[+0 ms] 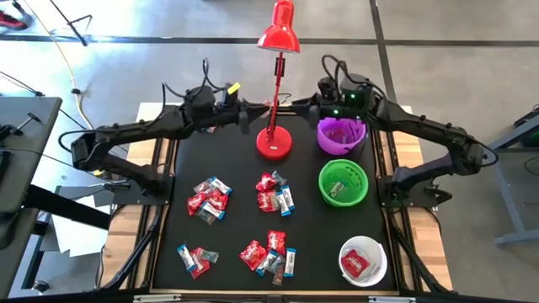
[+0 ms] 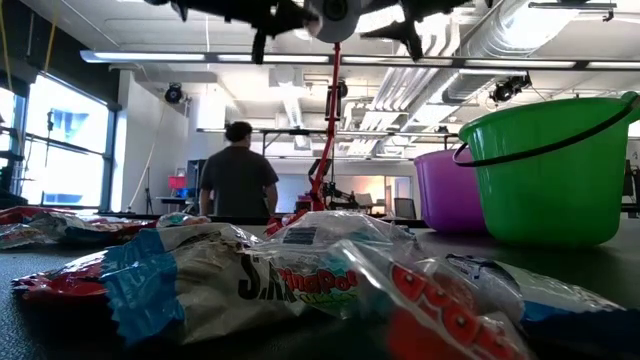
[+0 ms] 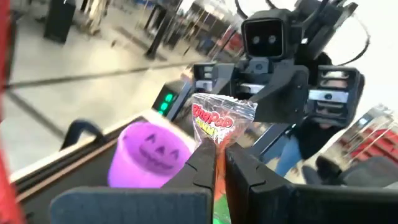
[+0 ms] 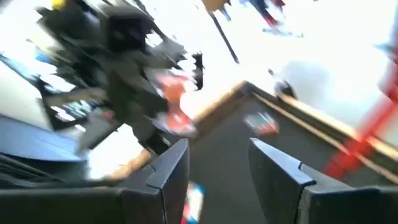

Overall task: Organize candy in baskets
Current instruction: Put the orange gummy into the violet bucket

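Observation:
Wrapped candy lies in several small heaps on the black mat (image 1: 209,199), (image 1: 274,194), (image 1: 268,252), and fills the foreground of the low view (image 2: 300,285). The purple basket (image 1: 341,135), green basket (image 1: 343,183) and white basket (image 1: 363,261) stand upright in a row along the mat's right side. My left gripper (image 3: 219,155) is raised near the far edge, left of the lamp stem (image 1: 247,114), and is shut on one candy (image 3: 219,121). My right gripper (image 4: 217,162) hovers open over the far edge beside the purple basket (image 1: 313,105), facing the left gripper. My left gripper pinches one clear-and-red wrapped candy between its two fingers by the wrapper's lower end (image 3: 216,142). The candy is lifted clear of the table and stands up beyond the fingertips (image 3: 202,155), toward the right arm and the purple basket (image 3: 149,155).
A red desk lamp stands on its round base (image 1: 274,145) at the far middle of the mat, its stem between the two grippers. The white basket holds red candy; the green one holds a piece. A person (image 2: 238,180) stands in the room beyond the table.

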